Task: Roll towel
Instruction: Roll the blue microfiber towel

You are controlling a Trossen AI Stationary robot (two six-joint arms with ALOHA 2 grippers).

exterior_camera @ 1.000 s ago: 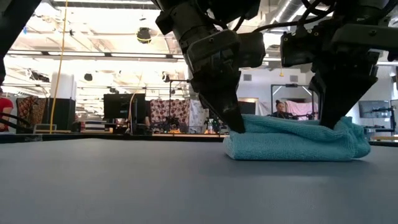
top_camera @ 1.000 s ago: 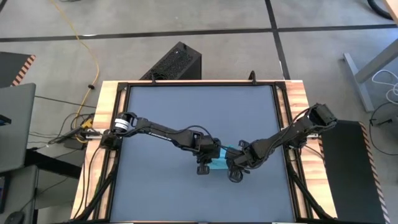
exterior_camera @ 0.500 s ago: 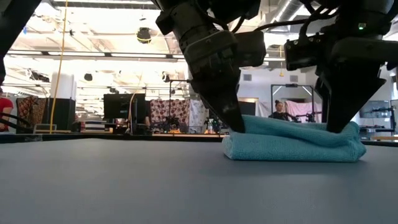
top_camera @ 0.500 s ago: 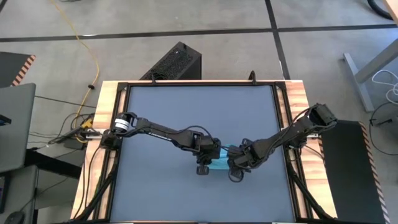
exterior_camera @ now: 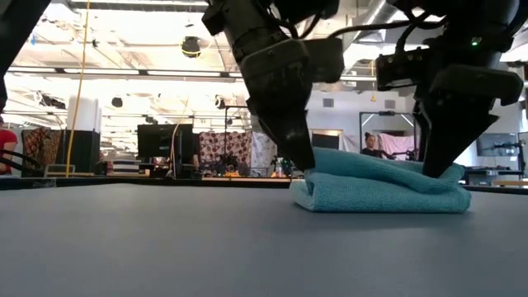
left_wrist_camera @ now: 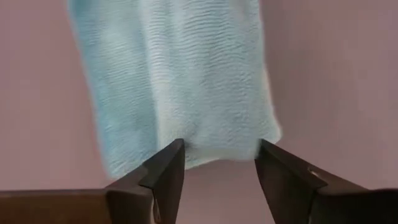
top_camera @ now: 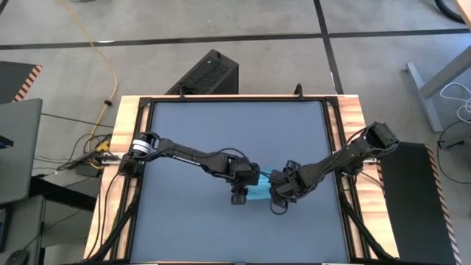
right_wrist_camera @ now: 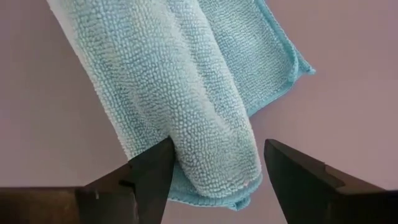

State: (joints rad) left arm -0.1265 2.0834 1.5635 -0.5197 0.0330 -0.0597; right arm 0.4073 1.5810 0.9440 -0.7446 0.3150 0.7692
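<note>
Both grippers stand open over the towel (exterior_camera: pixel 381 190), a partly rolled bundle lying mid-table: left gripper (left_wrist_camera: pixel 219 163) and right gripper (right_wrist_camera: pixel 219 163) each straddle 1 end. Regripping should take both ends evenly for a straight roll.

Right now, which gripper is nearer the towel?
Neither clearly. The left gripper stands open at one end of the towel; the right gripper stands open astride the other end.
</note>
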